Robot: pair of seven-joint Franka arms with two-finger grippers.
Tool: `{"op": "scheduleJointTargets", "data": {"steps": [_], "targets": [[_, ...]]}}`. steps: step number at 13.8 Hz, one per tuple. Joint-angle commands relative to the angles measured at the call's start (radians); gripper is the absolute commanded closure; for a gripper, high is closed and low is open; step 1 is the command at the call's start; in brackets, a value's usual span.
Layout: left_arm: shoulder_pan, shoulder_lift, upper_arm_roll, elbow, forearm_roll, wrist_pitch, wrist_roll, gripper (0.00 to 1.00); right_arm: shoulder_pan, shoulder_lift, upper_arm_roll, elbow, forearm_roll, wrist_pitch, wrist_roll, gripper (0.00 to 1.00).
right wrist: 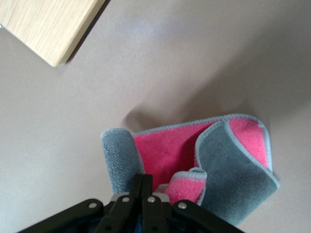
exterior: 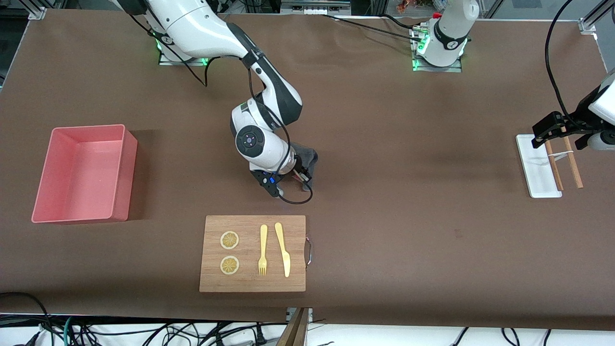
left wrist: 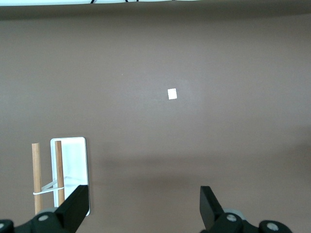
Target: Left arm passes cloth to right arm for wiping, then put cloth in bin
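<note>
- The cloth (right wrist: 233, 165) is seen as fuzzy grey fabric, pink-faced.
- The bin (exterior: 84, 174) is formed of smooth salmon-pink plastic.
- The cutting board (exterior: 253, 253) is shown as matt wood.
- The table (exterior: 408, 216) is covered in matt brown.

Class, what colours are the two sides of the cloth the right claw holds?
The cloth is grey on one side and pink on the other; the right wrist view shows it best.

Cloth (right wrist: 228, 170) folded (grey, pink-lined); bin (exterior: 122, 175) empty.

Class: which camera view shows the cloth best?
The right wrist view: the cloth is low in it, grey with a pink inner face, pinched in the right claw. The front view shows only a grey edge; the left wrist view shows none.
</note>
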Motion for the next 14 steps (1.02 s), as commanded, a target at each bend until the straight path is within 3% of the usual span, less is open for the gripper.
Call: {"op": "scheduleJointTargets", "data": {"steps": [1,5,10,14], "targets": [[0.0,0.021,-0.001,0.036,0.028,-0.025,-0.002,0.0,-0.064,-0.009,-0.008,-0.008,-0.054,-0.131,-0.141,1.0],[-0.002,0.024,-0.001,0.038,0.028,-0.025,-0.002,0.0,-0.141,-0.012,-0.057,-0.011,-0.12,-0.287,-0.353,1.0],[-0.003,0.044,-0.004,0.053,0.028,-0.025,-0.002,0.0,-0.146,-0.019,-0.253,-0.012,-0.131,-0.458,-0.689,1.0],[-0.003,0.05,-0.004,0.057,0.028,-0.025,-0.002,0.0,-0.146,-0.099,-0.336,-0.009,-0.131,-0.562,-0.812,1.0]]}}
